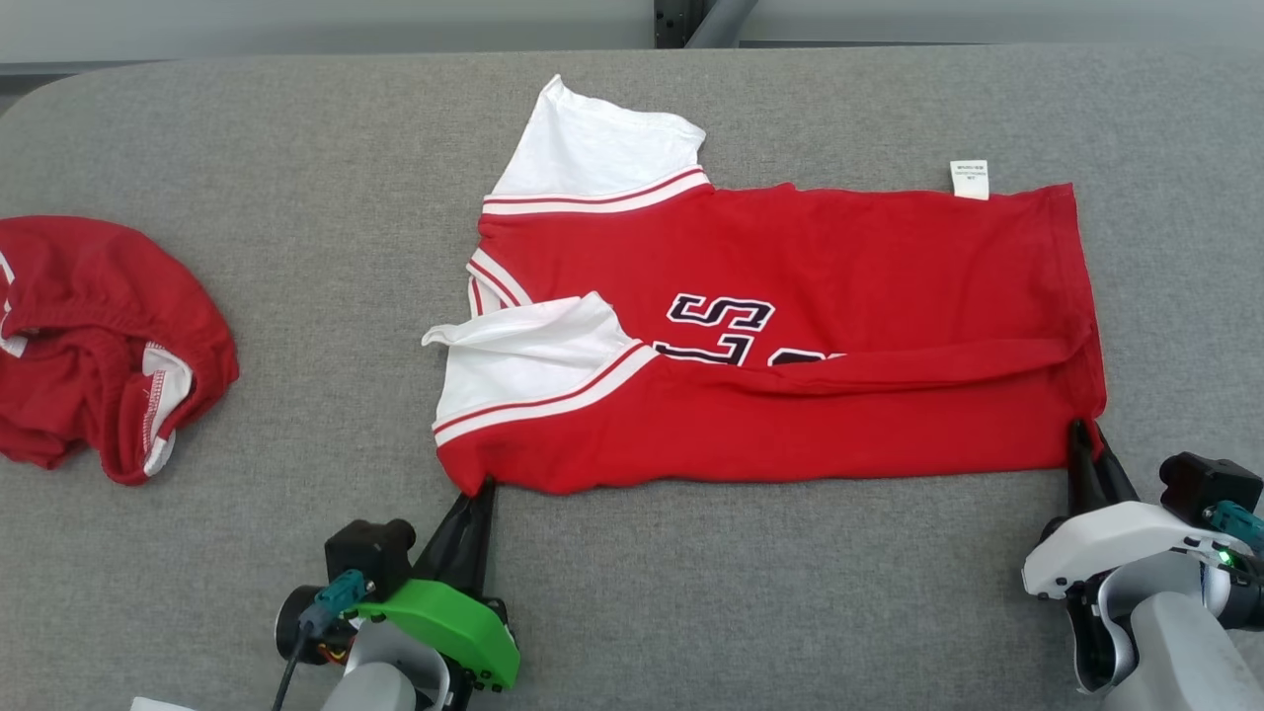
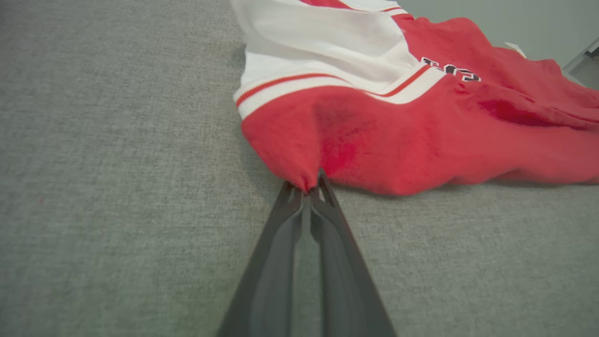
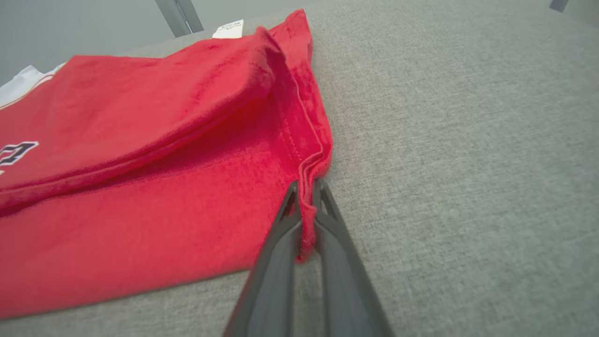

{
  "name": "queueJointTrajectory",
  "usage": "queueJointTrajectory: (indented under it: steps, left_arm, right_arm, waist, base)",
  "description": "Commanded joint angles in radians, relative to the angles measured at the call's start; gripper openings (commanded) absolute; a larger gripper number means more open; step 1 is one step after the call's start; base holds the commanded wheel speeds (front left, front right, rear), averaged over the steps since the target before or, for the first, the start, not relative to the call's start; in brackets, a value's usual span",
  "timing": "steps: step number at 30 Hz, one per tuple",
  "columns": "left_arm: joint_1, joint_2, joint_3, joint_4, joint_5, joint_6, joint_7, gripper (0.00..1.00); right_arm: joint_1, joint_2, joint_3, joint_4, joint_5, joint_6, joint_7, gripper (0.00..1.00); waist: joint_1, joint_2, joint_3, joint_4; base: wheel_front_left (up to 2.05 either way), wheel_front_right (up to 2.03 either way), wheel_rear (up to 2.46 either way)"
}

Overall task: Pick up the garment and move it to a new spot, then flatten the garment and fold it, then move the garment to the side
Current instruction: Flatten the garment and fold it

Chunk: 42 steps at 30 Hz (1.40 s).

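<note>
L gripper [image 2: 308,188] has its fingers squeezed together on the near sleeve-end corner of the red jersey [image 1: 790,276], cloth bunched at the tips. R gripper [image 3: 306,189] is likewise clamped, on the near hem corner, w/ the hem edge running down btwn its fingers. Jersey lies roughly flat across the middle of the grey table [image 1: 296,128], near long side folded over so the black lettering [image 1: 719,321] is part covered. White sleeves [image 1: 592,148] at robot's left end, white label [image 1: 969,179] on far edge nr the hem. Second red garment [image 1: 99,346] sits crumpled, well apart, at table's left.
</note>
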Motion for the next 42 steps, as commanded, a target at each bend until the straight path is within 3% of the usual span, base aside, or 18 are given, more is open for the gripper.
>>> queueJointTrajectory:
  steps: [1, 7, 14, 21, 36, 37, 38, 39, 42]
  left_arm:
    - [-0.014, 0.012, 0.0, -0.012, -0.005, -0.003, 0.001, 0.0]
    - [-0.003, 0.04, 0.025, -0.089, 0.004, -0.003, 0.0, 0.0]
    - [0.068, 0.07, 0.055, -0.108, 0.018, -0.001, 0.0, 0.0]
    - [0.158, 0.068, 0.087, -0.109, 0.029, -0.001, 0.0, 0.0]
    - [0.393, 0.041, 0.088, -0.049, 0.034, -0.001, 0.0, 0.0]
    - [0.394, 0.04, 0.09, -0.051, 0.035, -0.001, 0.0, 0.16]
    - [0.392, 0.038, 0.092, -0.053, 0.039, -0.001, 0.0, 0.55]
    - [0.387, 0.038, 0.091, -0.054, 0.044, -0.001, 0.0, 1.0]
    - [0.359, 0.041, 0.1, -0.068, 0.057, -0.001, 0.0, 1.0]
  right_arm:
    - [-0.006, -0.001, 0.0, -0.007, 0.006, -0.001, 0.002, 0.0]
    - [-0.017, -0.005, -0.001, -0.021, 0.023, -0.001, 0.002, 0.0]
    - [0.004, -0.011, 0.032, 0.029, 0.053, -0.002, 0.001, 0.0]
    - [0.037, -0.033, 0.103, 0.088, 0.112, -0.002, 0.001, 0.0]
    - [0.269, -0.041, 0.121, 0.088, 0.16, -0.002, 0.001, 0.0]
    - [0.27, -0.046, 0.11, 0.085, 0.153, -0.002, 0.001, 0.42]
    - [0.269, -0.046, 0.099, 0.086, 0.148, -0.002, 0.001, 1.0]
    - [0.261, -0.048, 0.09, 0.078, 0.136, -0.002, 0.001, 1.0]
    - [0.227, -0.048, 0.055, 0.049, 0.097, -0.001, 0.001, 1.0]
  waist:
    - [0.0, 0.0, -0.001, 0.0]
    - [0.0, 0.0, -0.047, -0.008]
    - [0.0, 0.0, -0.213, -0.043]
    - [0.0, 0.0, -0.313, -0.07]
    - [0.0, 0.0, -0.301, -0.072]
    - [0.0, 0.0, -0.294, -0.07]
    - [0.0, 0.0, -0.287, -0.069]
    - [0.0, 0.0, -0.278, -0.066]
    - [0.0, 0.0, -0.252, -0.06]
  base:
    - [0.0, 0.0, 0.0]
    - [0.0, 0.0, 0.0]
    - [0.0, 0.0, 0.0]
    - [0.0, 0.0, 0.0]
    - [0.0, 0.0, 0.0]
    - [0.0, 0.0, 0.0]
    - [0.0, 0.0, 0.0]
    - [0.0, 0.0, 0.0]
    - [0.0, 0.0, 0.0]
